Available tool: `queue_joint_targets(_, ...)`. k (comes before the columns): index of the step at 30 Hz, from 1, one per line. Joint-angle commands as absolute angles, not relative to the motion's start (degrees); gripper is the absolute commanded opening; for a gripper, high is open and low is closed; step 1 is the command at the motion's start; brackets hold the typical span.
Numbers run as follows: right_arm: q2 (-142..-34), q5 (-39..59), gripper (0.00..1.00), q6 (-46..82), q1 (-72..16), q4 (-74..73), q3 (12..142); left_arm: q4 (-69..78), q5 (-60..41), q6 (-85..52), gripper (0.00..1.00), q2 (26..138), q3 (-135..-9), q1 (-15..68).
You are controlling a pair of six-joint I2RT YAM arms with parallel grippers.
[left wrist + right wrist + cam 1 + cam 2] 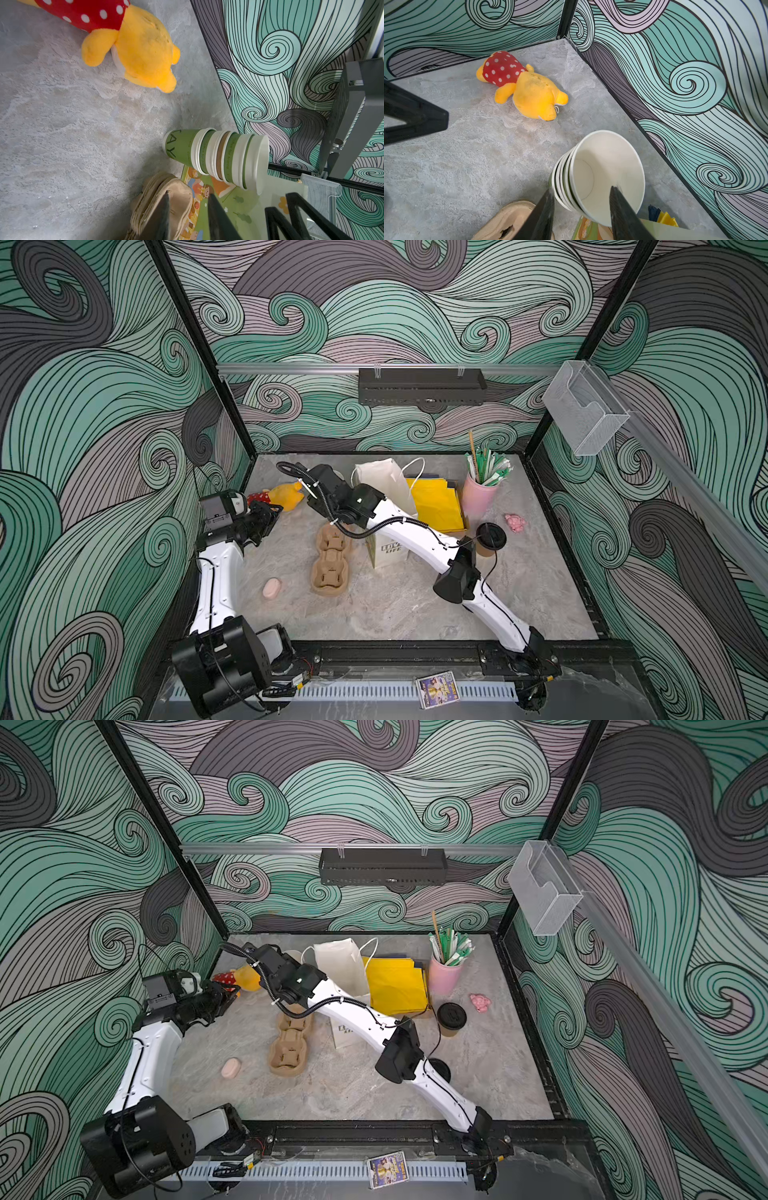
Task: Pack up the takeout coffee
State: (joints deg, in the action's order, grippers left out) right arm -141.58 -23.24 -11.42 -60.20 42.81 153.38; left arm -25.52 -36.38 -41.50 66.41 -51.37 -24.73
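White arm shells (216, 580), black joints (457, 580), looped black cables (353, 534).

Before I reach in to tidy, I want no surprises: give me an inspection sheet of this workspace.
Surface: grey stone-look table, no spills seen.
Job's things: lidded coffee cup upright; paper bag standing; cup tray empty; black lid half hidden under right arm.
Clutter: plush bear, pink soap, straw cup, yellow sheets.
Pincers: left pincer open, empty; right pincer open, nearing rim of bare cup stack.
Cables: black hose droops over tray.
Surroundings: wave-pattern walls, black shelf.
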Motion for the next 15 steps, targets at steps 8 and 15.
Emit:
queue_joint_targets(8,-144.3,-15.5,0.44,-7.8,-57.9,42.1,153.6,-24.1,-38.4,-40.1,0.32,67.1,-53.1,-25.1)
queue_joint_targets(15,-145.7,-14.3,0.40,-7.6,-57.6,42.7,154.6,-23.9,-38.5,-40.1,0.31,67.6,-53.1,-24.8)
